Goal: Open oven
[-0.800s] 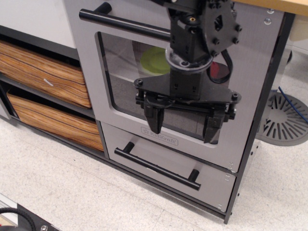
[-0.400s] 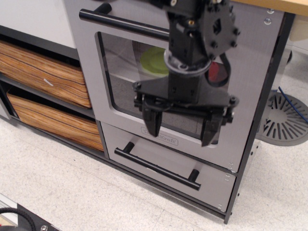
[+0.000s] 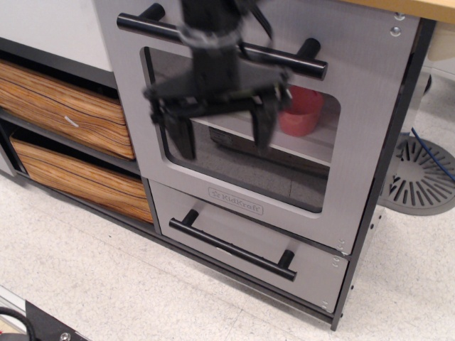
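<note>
The oven [image 3: 355, 149] is a brushed silver-grey door with a rounded clear window, the embossed logo below it and a long black bar handle [image 3: 298, 65] across its top. The door looks closed. My gripper [image 3: 222, 135] hangs in front of the left half of the window, just below the handle, pointing down. It is open and empty, with one finger [image 3: 180, 135] to the left and the other to the right. The arm hides the middle of the handle. A red cup [image 3: 301, 111] stands on the shelf behind the glass.
A smaller silver drawer [image 3: 242, 245] with a black bar handle sits under the oven. Two wood-grain drawers [image 3: 64, 106] are at the left. A grey round slatted base [image 3: 425, 174] stands on the floor at the right. The floor is speckled white.
My gripper has swung left and up across the oven door, from over the window's middle to its left half. It stays open. The red cup and the handle's right end now show.
</note>
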You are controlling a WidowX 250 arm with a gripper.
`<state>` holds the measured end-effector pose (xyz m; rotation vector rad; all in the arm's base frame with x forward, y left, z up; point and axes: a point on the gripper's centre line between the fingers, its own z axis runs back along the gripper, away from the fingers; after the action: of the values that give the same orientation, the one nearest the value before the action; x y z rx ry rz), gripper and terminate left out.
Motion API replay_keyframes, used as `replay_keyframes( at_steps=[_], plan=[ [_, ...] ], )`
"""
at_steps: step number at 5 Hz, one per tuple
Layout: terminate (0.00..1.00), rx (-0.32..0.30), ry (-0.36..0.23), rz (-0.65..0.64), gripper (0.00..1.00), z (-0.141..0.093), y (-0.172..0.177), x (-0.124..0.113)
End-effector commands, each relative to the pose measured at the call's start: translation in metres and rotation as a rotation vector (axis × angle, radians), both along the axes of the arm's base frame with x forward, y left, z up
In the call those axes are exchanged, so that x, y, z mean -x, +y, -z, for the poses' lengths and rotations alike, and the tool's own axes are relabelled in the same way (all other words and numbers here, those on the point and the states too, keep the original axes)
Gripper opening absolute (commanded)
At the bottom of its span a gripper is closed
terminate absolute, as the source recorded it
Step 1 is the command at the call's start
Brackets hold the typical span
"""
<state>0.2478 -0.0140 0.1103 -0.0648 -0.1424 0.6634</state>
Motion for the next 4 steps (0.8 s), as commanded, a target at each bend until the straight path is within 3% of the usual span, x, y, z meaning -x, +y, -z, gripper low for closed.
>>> replay_keyframes(
  at_steps=[1, 3, 4],
  plan=[
    [0.0, 0.086, -0.198, -0.305, 1.0, -0.042, 0.044, -0.015],
    [0.0, 0.116, -0.307, -0.545, 1.0, -0.056, 0.071, -0.036],
    [0.0, 0.084, -0.325, -0.62, 1.0, -0.045, 0.079, -0.047]
  ],
)
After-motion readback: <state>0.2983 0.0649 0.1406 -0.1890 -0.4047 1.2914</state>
